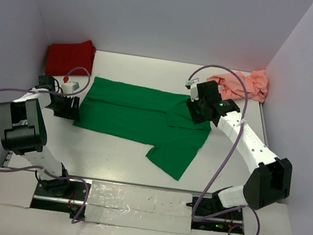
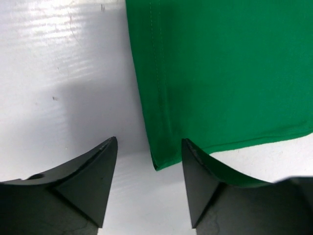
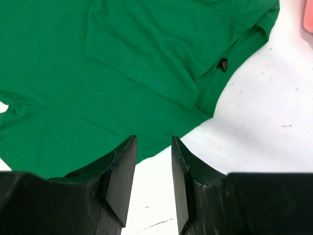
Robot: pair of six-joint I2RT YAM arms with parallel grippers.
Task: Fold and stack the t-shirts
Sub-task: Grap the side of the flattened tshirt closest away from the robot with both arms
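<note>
1. L claw point(image 2: 149, 143): spread, nothing pinched; low over table point(image 1: 108, 157); a left-edge corner of green shirt point(image 1: 139, 112) lies btwn its tips.
2. R claw point(image 3: 152, 141): spread, empty; at shirt's right edge nr collar; one tip over cloth, other over bare table.
3. Green shirt: flat mid-table; a flap folded over nr R claw.
4. Far corners: red shirt point(image 1: 69, 56) left, pink shirt point(image 1: 242, 84) right; red folded, pink bunched.
</note>
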